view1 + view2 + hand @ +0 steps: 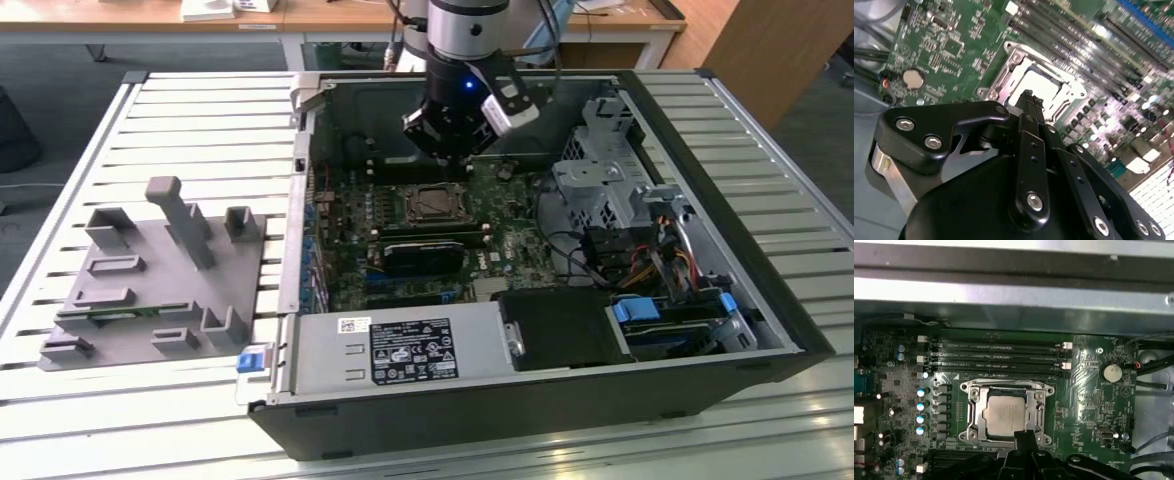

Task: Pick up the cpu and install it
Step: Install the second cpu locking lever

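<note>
Slatted metal bench (160, 110), open computer case (747, 330): your gripper (1028, 96) hangs just above the motherboard socket (973, 416), fingers pressed together and empty. The cpu (1005, 414) already lies flat inside that socket frame. Judge it light, rigid, slick-topped and fragile underneath; only its pale rim edges are safe to pinch.

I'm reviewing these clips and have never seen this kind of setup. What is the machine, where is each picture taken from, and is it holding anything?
A single robot arm reaches into an open computer case lying on a slatted table. The exterior view is from a camera off the arm; both wrist views ride on the arm, looking down past its black gripper. The cpu, a silvery square chip, sits in the motherboard socket. The gripper is shut, holding nothing, its tip just above the chip. A grey plastic tray lies beside the case.
</note>
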You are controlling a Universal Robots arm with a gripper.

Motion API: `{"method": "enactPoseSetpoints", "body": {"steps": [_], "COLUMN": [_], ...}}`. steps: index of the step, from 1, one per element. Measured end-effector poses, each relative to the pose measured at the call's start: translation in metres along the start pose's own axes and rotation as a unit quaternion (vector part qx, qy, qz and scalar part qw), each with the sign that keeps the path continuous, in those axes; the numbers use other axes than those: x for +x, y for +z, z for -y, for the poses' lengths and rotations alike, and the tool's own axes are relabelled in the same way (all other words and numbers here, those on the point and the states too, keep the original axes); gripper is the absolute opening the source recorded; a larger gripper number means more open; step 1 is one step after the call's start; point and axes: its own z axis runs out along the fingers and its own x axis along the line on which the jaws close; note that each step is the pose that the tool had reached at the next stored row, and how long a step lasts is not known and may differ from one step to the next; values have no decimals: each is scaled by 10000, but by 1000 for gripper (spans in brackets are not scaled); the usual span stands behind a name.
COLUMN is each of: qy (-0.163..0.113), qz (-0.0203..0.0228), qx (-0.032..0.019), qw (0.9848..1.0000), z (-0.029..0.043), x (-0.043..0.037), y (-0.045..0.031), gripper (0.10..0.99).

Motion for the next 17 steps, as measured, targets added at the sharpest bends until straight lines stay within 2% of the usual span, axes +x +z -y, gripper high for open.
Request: {"method": "enactPoseSetpoints", "body": {"steps": [4, 7, 8, 14, 17], "qy": [2, 10, 12, 17, 18], "qz": [-9, -67, -75, -78, -80], "qx": [-5, -46, -51, -50, -50], "qw": [10000, 10000, 10000, 10000, 10000], "z": [65, 75, 78, 181, 190], "x": [2, 2, 2, 6, 13], "y": [1, 1, 4, 22, 54], "gripper": [106, 106, 106, 106, 106]}}
